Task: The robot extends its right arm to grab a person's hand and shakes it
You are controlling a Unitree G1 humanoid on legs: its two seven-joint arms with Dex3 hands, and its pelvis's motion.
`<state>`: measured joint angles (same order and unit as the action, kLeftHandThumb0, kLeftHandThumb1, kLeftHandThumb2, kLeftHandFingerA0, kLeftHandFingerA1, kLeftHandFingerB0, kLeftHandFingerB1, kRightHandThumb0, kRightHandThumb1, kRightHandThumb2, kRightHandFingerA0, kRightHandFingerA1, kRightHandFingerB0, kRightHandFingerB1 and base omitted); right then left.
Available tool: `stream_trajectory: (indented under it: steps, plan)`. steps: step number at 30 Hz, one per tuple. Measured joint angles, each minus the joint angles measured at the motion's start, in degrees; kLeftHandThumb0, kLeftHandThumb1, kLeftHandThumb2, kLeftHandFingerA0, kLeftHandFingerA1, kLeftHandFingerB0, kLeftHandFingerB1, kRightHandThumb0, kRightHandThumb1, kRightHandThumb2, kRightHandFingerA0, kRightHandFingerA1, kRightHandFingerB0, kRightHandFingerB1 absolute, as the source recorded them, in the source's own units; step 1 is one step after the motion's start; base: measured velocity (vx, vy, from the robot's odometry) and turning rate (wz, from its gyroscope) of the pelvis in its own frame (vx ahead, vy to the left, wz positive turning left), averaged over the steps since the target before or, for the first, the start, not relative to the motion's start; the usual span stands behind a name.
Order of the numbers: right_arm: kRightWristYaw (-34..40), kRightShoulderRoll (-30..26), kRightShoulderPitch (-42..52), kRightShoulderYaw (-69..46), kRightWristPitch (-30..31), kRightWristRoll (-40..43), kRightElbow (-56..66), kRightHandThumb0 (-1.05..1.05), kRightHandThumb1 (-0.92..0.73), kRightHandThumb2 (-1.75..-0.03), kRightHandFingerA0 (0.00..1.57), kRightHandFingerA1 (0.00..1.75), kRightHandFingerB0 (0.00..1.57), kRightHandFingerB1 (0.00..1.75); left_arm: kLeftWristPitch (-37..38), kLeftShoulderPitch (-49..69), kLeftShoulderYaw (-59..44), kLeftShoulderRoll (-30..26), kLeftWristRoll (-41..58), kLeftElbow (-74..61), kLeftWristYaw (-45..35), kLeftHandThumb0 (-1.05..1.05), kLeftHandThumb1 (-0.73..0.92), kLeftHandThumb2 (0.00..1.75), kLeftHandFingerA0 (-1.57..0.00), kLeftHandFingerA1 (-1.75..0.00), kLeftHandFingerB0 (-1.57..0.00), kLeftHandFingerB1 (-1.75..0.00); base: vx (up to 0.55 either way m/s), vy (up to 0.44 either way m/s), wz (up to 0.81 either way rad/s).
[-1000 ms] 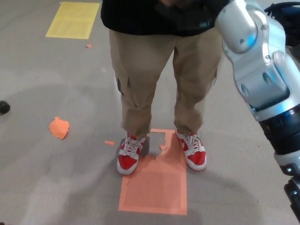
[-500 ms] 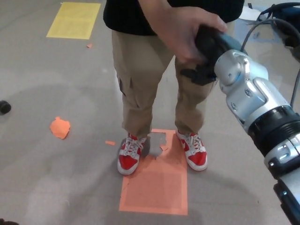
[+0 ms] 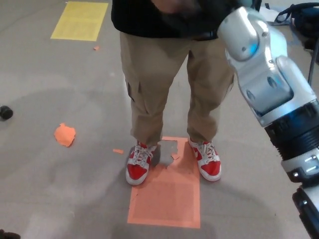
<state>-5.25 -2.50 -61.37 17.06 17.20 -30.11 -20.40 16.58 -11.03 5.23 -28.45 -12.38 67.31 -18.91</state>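
Since the previous frame, the right arm [image 3: 269, 84] has swung upward, carrying the clasp to the top edge of the frame. Right hand grip: cannot tell. The person's hand [image 3: 172, 6] appears blurred at upper centre. Judged status: shake in progress; release remains.

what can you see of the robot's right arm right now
The right arm comes in from the lower right and rises toward the person at the top of the picture. Its upper sections are glossy silver-grey shells with round joint housings, one glowing faintly blue; lower down sits a black ribbed cuff, then more silver and black parts at the edge. It crosses in front of the person's tan trousers. The hand at its tip is blurred at the top edge of the frame, so the clasp can only partly be seen.
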Motion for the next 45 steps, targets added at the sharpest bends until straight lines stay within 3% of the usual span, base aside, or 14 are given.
stream_trajectory:
  steps: [8,11,13,15,28,34,35,36,38,39,40,42,43,45]
  plan:
    - [-3.57,-1.14,2.76,-0.54,5.02,-0.84,11.4,-0.16,-0.76,-0.62,0.9,0.96,0.49,0.41,0.0,0.04,-0.93,0.04,0.23,-0.01,-0.17,-0.78,0.86,1.17,0.0,-0.19,0.0,-0.18,0.0,0.0,0.0]
    - [-5.4,-2.08,4.24,-0.96,7.75,-0.97,15.71,-0.17,-0.75,-0.62,1.04,0.61,0.47,0.42,0.39,0.19,-2.65,0.21,1.02,0.15,-0.85,-0.73,0.92,0.74,0.0,-0.02,0.0,-0.09,0.0,0.0,0.0]
    - [-6.19,-2.64,4.11,-1.44,8.97,-0.94,15.58,-0.17,-0.69,-0.64,0.89,0.59,0.45,0.43,1.18,0.58,-4.9,0.62,2.42,0.27,-1.87,-0.86,0.79,1.0,0.0,-0.01,0.0,0.0,0.0,0.0,0.0]
    - [-6.18,-2.57,3.56,-1.37,8.97,-0.9,11.01,-0.14,-0.65,-0.59,0.9,0.57,0.46,0.42,1.45,0.57,-5.57,0.95,2.73,0.27,-2.21,-0.81,0.92,0.75,0.0,0.0,0.0,0.0,0.0,0.0,0.0]
    - [-5.08,-0.49,2.91,0.93,5.91,-0.8,-20.69,-0.22,-0.52,-0.55,0.52,0.49,0.47,0.43,1.77,0.57,-6.92,1.7,4.06,0.24,-3.0,-0.83,0.75,0.93,0.0,-0.02,0.0,-0.04,0.0,0.0,0.0]
    - [-2.37,1.86,1.64,1.04,0.77,-0.36,-33.02,-0.24,-0.58,-0.57,0.59,0.49,0.45,0.41,1.99,0.54,-7.64,1.73,4.65,0.3,-3.37,-0.84,0.81,1.12,0.0,-0.15,0.0,-0.13,0.0,0.0,0.0]
    - [-1.83,2.27,1.45,1.03,-0.31,-0.19,-34.78,-0.23,-0.56,-0.56,0.59,0.49,0.44,0.41,2.1,0.59,-7.91,1.73,4.77,0.34,-3.54,-0.74,0.92,0.71,0.0,-0.03,0.0,-0.07,0.0,0.0,0.0]
    - [-1.06,2.66,1.33,1.04,-1.95,0.08,-37.17,-0.31,-0.77,-0.63,0.95,0.58,0.39,0.38,2.25,0.69,-8.29,1.75,4.94,0.42,-3.7,-0.76,0.92,0.72,0.0,-0.03,0.0,-0.08,0.0,0.0,0.0]
    - [-0.01,2.81,1.51,1.08,-3.89,0.37,-39.39,-0.41,-0.79,-0.64,0.99,0.56,0.31,0.34,2.31,1.01,-8.43,1.75,5.07,0.47,-3.76,-0.76,0.92,0.72,0.0,-0.04,0.0,-0.09,0.0,0.0,0.0]
    - [0.62,2.81,1.82,1.09,-4.86,0.53,-40.17,-0.44,-0.59,-1.02,0.74,0.72,0.04,0.44,2.32,1.32,-8.41,1.76,5.07,0.48,-3.76,-0.82,0.73,0.93,0.0,-0.07,0.0,-0.08,0.0,0.0,0.0]
    - [1.19,2.78,2.31,1.05,-5.77,0.77,-40.39,-0.68,-0.79,-0.65,0.4,0.42,0.06,0.19,2.34,1.64,-8.4,1.75,5.07,0.47,-3.76,-0.85,0.76,0.97,0.0,-0.07,0.0,-0.06,0.0,0.0,0.0]
    - [1.43,2.23,3.6,0.93,-7.12,1.16,-39.87,-0.73,-0.78,-0.64,0.22,0.33,0.0,0.14,2.34,1.85,-8.32,1.74,5.06,0.45,-3.78,-0.85,0.77,0.98,0.0,-0.07,0.0,-0.06,0.0,0.0,0.0]
    - [1.36,1.73,4.62,0.89,-7.88,1.35,-39.43,-0.87,-0.65,-0.99,0.0,0.11,0.0,0.07,2.34,1.97,-8.23,1.72,5.05,0.44,-3.8,-0.75,0.92,0.72,0.0,-0.03,0.0,-0.05,0.0,0.0,0.0]
    - [0.56,0.04,7.93,0.27,-8.84,1.94,-36.56,-0.86,-0.64,-0.99,0.0,0.1,0.0,0.07,2.38,2.17,-8.01,1.71,5.03,0.25,-3.87,-0.85,0.77,0.97,0.0,-0.06,0.0,-0.06,0.0,0.0,0.0]
